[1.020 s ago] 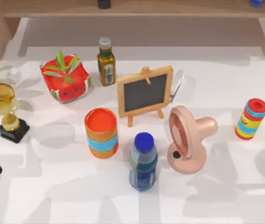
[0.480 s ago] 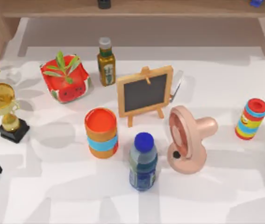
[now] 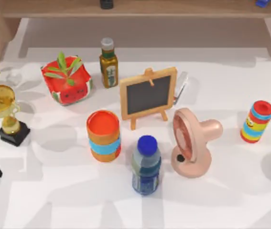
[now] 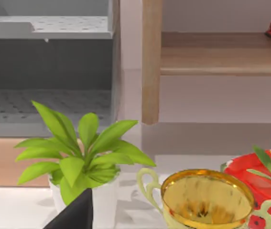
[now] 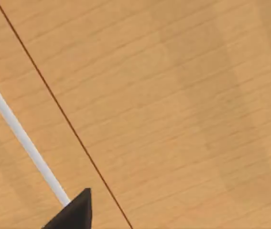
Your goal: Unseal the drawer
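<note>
My right hand (image 5: 73, 210) sits close against the drawer front (image 5: 183, 95), its white handle (image 5: 23, 138) running diagonally beside (grip: cannot tell).

- Top view: overhead, tilted down at the white table (image 3: 231, 86); wooden shelf (image 3: 140, 8) across the frame's upper edge.
- Left wrist view: low, roughly level, near the gold trophy (image 4: 207, 196) and potted plant (image 4: 80, 155); top view shares the trophy (image 3: 0, 101) at its left edge.
- Right wrist view: very close to a wood panel (image 5: 183, 95), white bar (image 5: 23, 138) crossing lower left.
</note>
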`<action>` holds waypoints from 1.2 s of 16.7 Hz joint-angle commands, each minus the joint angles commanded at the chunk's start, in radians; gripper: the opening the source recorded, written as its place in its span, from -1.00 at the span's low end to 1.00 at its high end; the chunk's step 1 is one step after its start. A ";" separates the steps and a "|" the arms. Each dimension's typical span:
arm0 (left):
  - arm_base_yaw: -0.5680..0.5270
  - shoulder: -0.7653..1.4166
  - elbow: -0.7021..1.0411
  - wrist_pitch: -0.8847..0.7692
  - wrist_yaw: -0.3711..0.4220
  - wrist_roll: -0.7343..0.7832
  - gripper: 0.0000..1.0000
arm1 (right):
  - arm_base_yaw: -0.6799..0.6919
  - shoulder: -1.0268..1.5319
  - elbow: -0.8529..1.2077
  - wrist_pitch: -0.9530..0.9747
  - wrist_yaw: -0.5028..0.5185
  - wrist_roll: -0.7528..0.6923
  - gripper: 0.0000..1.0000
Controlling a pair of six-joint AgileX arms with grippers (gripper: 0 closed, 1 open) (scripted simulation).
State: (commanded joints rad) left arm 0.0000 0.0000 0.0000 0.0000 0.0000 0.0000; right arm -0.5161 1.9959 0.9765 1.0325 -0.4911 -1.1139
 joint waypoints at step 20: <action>0.000 0.000 0.000 0.000 0.000 0.000 1.00 | 0.076 0.347 0.216 0.124 0.087 -0.444 1.00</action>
State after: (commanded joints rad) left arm 0.0000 0.0000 0.0000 0.0000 0.0000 0.0000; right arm -0.4406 2.3433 1.1925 1.1560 -0.4038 -1.5583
